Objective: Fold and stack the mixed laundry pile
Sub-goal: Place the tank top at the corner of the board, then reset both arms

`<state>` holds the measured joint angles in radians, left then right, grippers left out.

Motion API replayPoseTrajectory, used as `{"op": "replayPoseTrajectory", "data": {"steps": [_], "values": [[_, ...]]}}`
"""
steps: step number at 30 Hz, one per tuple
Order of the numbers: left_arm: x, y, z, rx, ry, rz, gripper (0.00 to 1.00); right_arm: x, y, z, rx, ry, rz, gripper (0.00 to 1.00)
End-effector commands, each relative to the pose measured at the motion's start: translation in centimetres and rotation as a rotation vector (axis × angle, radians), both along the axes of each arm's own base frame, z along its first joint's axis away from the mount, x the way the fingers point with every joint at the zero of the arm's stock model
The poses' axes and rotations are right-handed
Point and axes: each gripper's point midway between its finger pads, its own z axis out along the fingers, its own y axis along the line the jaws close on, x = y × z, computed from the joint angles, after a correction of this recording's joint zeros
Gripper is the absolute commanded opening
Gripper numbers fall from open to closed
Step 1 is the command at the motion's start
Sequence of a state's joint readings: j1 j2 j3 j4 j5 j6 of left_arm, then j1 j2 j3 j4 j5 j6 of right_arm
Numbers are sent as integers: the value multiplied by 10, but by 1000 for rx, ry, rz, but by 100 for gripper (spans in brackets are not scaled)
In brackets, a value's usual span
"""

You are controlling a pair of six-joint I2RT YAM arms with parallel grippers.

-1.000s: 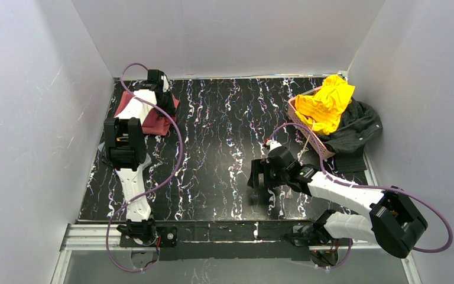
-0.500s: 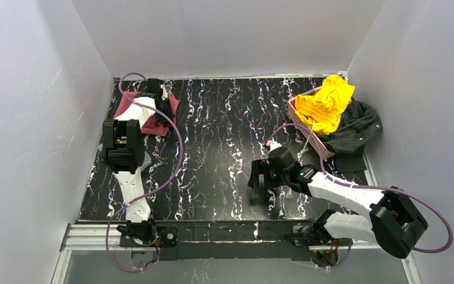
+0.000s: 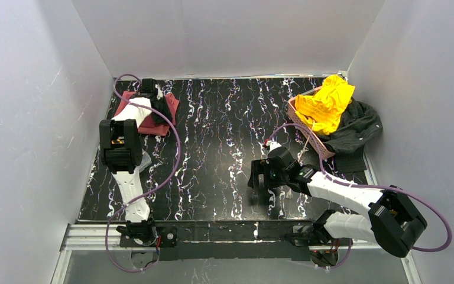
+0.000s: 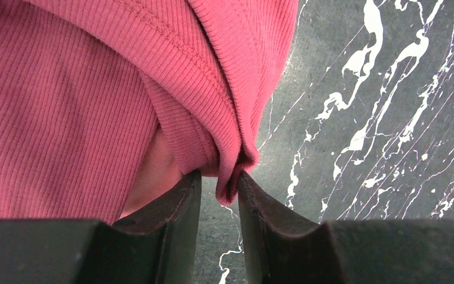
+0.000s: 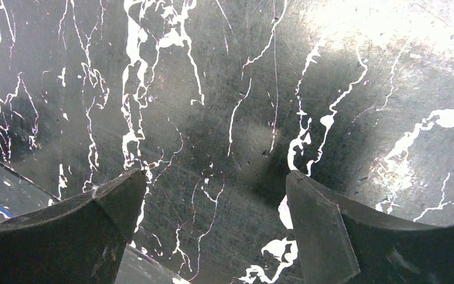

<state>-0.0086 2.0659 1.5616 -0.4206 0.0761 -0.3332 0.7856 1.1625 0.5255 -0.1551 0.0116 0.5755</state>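
Observation:
A salmon-red garment lies folded on a dark maroon one at the far left of the table. My left gripper is low over that stack. In the left wrist view its jaws stand narrowly open around a hanging hem corner of the salmon-red ribbed cloth; the corner touches the right finger, with a gap to the left one. A bright yellow garment and a charcoal-black one are heaped at the far right. My right gripper is open over bare table.
A pink lattice basket lies tipped under the yellow garment, by the right wall. White walls close in the left, far and right sides. The black marbled table shows between the two cloth groups.
My left gripper has shifted a little toward the near edge over the red stack. The right arm has not moved.

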Motion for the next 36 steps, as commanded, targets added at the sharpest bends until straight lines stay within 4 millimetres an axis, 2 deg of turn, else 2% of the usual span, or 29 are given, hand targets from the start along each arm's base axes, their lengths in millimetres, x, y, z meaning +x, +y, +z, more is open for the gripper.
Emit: {"op": "replayPoseTrajectory", "data": {"steps": [1, 6, 15, 19, 22, 25, 28, 30, 33, 36], "values": [[3, 3, 26, 6, -48, 2, 30, 4, 4, 1, 18, -15, 3, 96], [1, 8, 31, 31, -64, 5, 37, 4, 3, -1, 17, -13, 1, 96], [0, 13, 31, 63, -57, 4, 41, 3, 3, -2, 17, -10, 0, 96], [3, 8, 25, 40, -60, -12, 44, 3, 3, -2, 17, -9, -1, 96], [8, 1, 22, 7, -73, -34, 38, 3, 3, -1, 17, -11, 1, 96], [15, -4, 28, -16, -105, -45, 23, 2, 3, -2, 15, -8, 1, 96], [19, -5, 37, -25, -137, -45, 19, 2, 3, -3, 13, -5, 0, 95], [20, -6, 42, -28, -151, -47, 18, 1, 5, -4, 22, 3, 6, 95], [18, -7, 47, -35, -163, -52, 5, -2, 7, -4, 33, 16, 19, 95], [10, -8, 58, -46, -158, -56, 0, -2, 7, -3, 34, 16, 17, 94]]}}
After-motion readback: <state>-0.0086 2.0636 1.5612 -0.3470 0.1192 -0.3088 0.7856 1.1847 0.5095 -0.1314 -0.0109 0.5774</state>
